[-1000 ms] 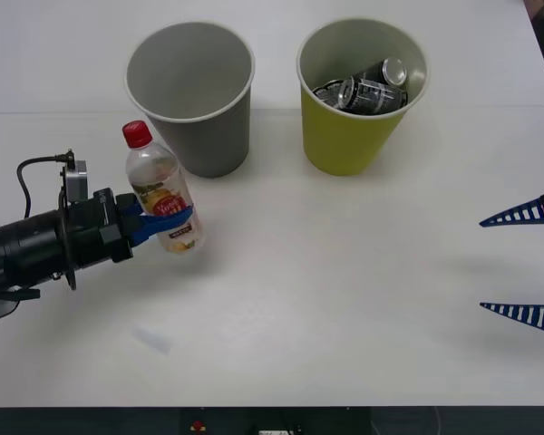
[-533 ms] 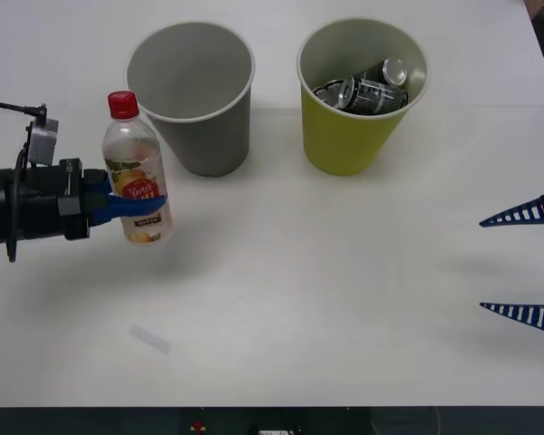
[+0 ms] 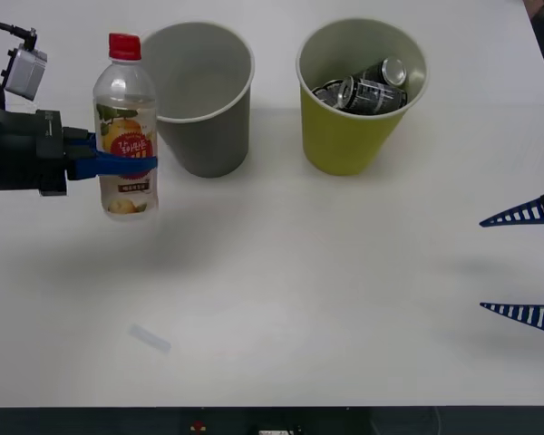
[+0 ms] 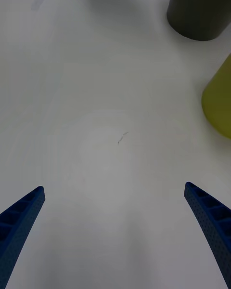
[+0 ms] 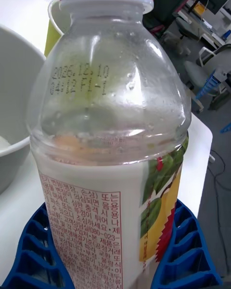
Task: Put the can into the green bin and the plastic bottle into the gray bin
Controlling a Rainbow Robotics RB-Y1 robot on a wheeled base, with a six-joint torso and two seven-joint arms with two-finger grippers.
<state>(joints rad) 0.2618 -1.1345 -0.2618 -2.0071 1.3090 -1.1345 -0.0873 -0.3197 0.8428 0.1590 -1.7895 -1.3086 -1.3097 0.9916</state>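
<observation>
My left gripper (image 3: 118, 166) is shut on the plastic bottle (image 3: 125, 127), a clear one with a red cap and yellow-orange label, held upright above the table just left of the gray bin (image 3: 198, 95). The left wrist view has the plastic bottle (image 5: 110, 139) close up between the blue fingers (image 5: 33, 255), with the gray bin (image 5: 14, 139) beside it. Dark cans (image 3: 367, 89) lie inside the green bin (image 3: 358, 100). Open over bare table at the right edge is my right gripper (image 3: 526, 263); in its wrist view the right gripper (image 4: 115, 231) is spread wide, with the gray bin (image 4: 202, 9) and green bin (image 4: 219, 106) ahead.
The white table (image 3: 299, 299) spreads wide between the two arms. A small pale scrap (image 3: 150, 339) lies on it near the front left. The two bins stand side by side at the back.
The left gripper has lifted the bottle and carried it up and to the left, from beside the gray bin's base to rim height. The right arm has stayed still.
</observation>
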